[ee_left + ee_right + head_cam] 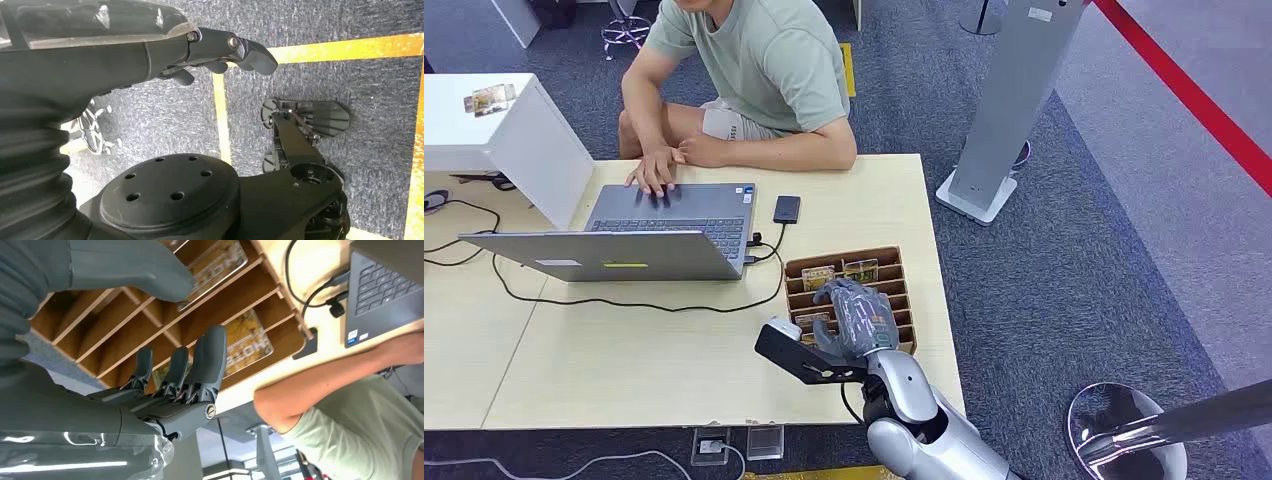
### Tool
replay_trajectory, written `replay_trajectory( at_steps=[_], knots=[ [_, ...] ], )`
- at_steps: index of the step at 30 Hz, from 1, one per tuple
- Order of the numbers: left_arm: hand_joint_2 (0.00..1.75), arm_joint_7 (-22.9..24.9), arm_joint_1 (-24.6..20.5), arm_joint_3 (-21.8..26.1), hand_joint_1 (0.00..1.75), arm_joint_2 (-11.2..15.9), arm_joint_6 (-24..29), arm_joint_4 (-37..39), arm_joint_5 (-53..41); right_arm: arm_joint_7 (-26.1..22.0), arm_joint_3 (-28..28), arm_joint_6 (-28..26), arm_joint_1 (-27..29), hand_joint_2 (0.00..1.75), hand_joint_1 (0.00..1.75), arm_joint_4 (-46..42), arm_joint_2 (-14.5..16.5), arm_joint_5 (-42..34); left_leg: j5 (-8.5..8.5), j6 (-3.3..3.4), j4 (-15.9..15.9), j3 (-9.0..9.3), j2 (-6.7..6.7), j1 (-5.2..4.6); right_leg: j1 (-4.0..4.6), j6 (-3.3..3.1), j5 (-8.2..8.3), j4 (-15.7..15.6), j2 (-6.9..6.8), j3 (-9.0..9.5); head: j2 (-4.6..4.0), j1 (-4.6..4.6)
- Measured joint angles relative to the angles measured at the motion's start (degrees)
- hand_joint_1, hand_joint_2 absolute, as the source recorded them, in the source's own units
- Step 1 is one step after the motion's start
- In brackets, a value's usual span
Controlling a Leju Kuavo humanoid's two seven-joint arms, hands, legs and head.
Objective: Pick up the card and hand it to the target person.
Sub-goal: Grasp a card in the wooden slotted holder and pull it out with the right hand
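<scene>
A: Okay, right hand (854, 315) first. We see it over the wooden slotted box (894, 262) at the near right part of the table (674, 360), fingers (209, 356) reaching down into the slots, thumb (140, 265) apart from them. We log it as spread and holding nothing.

B: Agreed. In the right wrist view the fingertips sit just beside a yellowish card (247, 342) standing in a slot; whether they touch it we cannot tell. Another card (215, 265) lies under the thumb side, two slots over.

A: In the head view we get two cards (839, 272) in the far slots, more partly hidden under the hand.

B: Left hand (220, 52)?

A: It's seen in its own wrist view over the carpet, fingers extended, only slightly bent, nothing in them. We mark it open and empty.

B: Outward then: an open laptop (644, 235) left of the box, a black cable (624, 300) looping across the table, a small dark device (787, 209) beside the laptop.

A: And the person (754, 70) in a green shirt sits at the far edge, one hand on the keyboard.
</scene>
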Motion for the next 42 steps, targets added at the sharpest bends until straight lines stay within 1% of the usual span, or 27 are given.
replay_trajectory(
  at_steps=[5,9,15,21,23,26,30,34,42],
  knots=[
    [1.75,0.0,0.0,0.0,0.0,0.0,0.0,0.0,0.0,-0.2,0.0,0.0,-0.3,1.75,0.87,0.7,0.4,-0.2,0.0,0.0,0.0,0.0,0.0,0.0,0.0,0.0,0.0,0.0,0.0,0.0,-0.01,-0.02],
    [1.75,0.1,0.0,0.0,0.0,0.0,0.0,0.0,0.2,-0.9,0.3,0.1,-1.9,1.75,0.87,5.3,2.9,-1.2,0.0,0.0,0.0,0.0,0.0,0.0,0.0,0.0,0.0,0.0,0.0,0.0,-0.01,0.01],
    [1.75,0.1,0.0,0.0,0.0,0.0,0.1,0.0,0.5,-1.4,0.6,-0.3,-2.7,1.75,0.95,8.3,3.9,-2.4,0.0,0.0,0.0,0.0,0.0,0.0,0.0,0.0,0.0,0.0,0.0,0.0,-0.01,0.02],
    [1.75,-0.1,0.0,0.0,0.0,0.0,0.0,0.0,0.9,-1.0,1.0,-1.1,-3.3,1.75,1.01,10.0,4.1,-3.6,0.0,0.0,0.0,0.0,0.0,0.0,0.0,0.0,0.0,0.0,0.0,0.0,-0.01,0.0],
    [1.75,-0.1,0.0,0.0,0.0,0.0,0.0,0.0,0.9,-0.8,1.1,-1.2,-3.6,1.75,1.09,10.3,4.1,-3.8,0.0,0.0,0.0,0.0,0.0,0.0,0.0,0.0,0.0,0.0,0.0,0.0,-0.01,0.01],
    [1.75,-0.2,0.0,0.0,0.0,0.0,0.0,0.0,1.1,-0.7,1.3,-1.2,-3.9,1.75,1.27,10.5,4.1,-4.2,0.0,0.0,0.0,0.0,0.0,0.0,0.0,0.0,0.0,0.0,0.0,0.0,0.0,0.01],
    [1.75,0.0,0.0,0.0,0.0,0.0,0.1,0.0,1.3,-0.6,1.5,-1.2,-3.9,1.75,1.45,10.7,4.0,-4.3,0.0,0.0,0.0,0.01,0.0,0.0,0.0,0.0,0.0,0.0,0.0,0.0,-0.01,0.01],
    [1.75,0.1,0.0,0.0,0.0,0.0,0.1,0.0,1.5,-0.5,1.6,-1.3,-4.2,1.75,1.73,10.7,4.0,-4.4,0.0,0.0,0.0,0.02,0.0,0.0,0.0,0.0,0.0,0.0,0.0,0.0,-0.01,-0.02],
    [1.75,-0.5,0.0,-0.1,0.0,0.0,-0.2,0.0,1.4,0.0,1.6,-1.7,-4.4,1.75,1.71,10.6,3.8,-4.4,0.0,0.0,0.0,0.03,0.0,0.0,0.0,0.0,0.0,0.0,0.0,0.0,-0.01,0.01]
  ],
)
